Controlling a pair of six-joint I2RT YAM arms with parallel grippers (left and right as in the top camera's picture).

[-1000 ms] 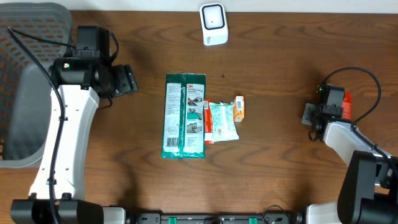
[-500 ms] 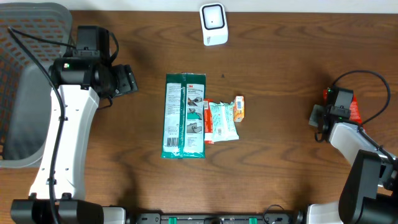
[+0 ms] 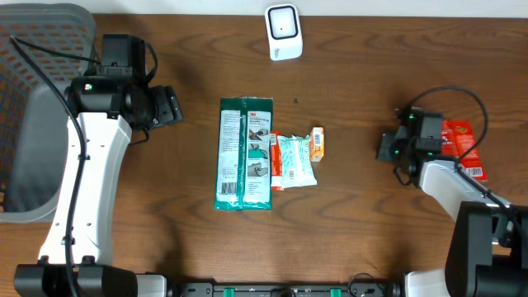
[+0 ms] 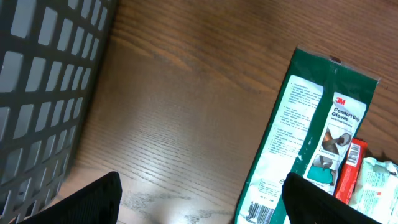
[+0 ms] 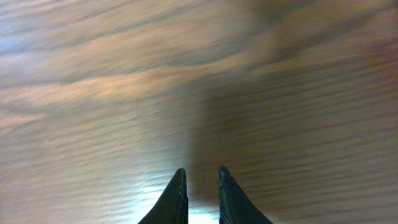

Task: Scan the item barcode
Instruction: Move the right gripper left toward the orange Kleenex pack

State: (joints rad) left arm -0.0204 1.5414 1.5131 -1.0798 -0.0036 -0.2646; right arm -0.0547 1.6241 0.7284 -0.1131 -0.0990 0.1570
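- At the centre of the tabletop, flat and print-up: 3M glove packet, long axis running 12 to 6 o'clock.
- Against its 3 o'clock edge, a small white-and-green wrapper with a red strip. Just beyond that toward 3 o'clock, a small orange pack.
- Likely next for scanning, as a guess from the layout: the glove packet, well apart from the white scanner at the 12 o'clock edge.
- Probably light, thin and floppy, with slick film. Prone to sagging or sliding if pinched at one corner only. Not fragile.
- Best taken across a long edge near the 12 o'clock header end. Keeps clear of the barcode at the 6 o'clock end, visible in the left wrist view.
- Left end effector: spread wide, pinching nothing, hovering at 9 o'clock of the packet, near the grey basket.
- Right end effector: fingers almost pressed together with nothing between them, over bare wood at 3 o'clock of the cluster.
- Against a second ago: right end effector farther toward 9 o'clock, nearer the cluster.
- Red packet, then at that end effector, now lying alone on the tabletop at 3 o'clock, behind the wrist.
- Left arm, centre items and scanner unchanged.
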